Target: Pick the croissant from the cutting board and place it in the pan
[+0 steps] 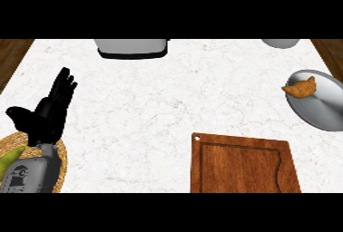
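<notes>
Croissant (299, 87) sits at the pan's (321, 111) upper-left rim, right edge of frame; cutting board (241, 165) bare.
Perched near the lip, it could slide off if nudged. Left hand (48, 113) rests fingers spread, empty, at left; right hand unseen.

A woven mat (59, 168) lies under the left hand's (47, 118) wrist with something yellow-green (11, 158) on it. Far beyond the fingertips, a grey box (131, 48) stands at the white marble table's (154, 108) back edge.
</notes>
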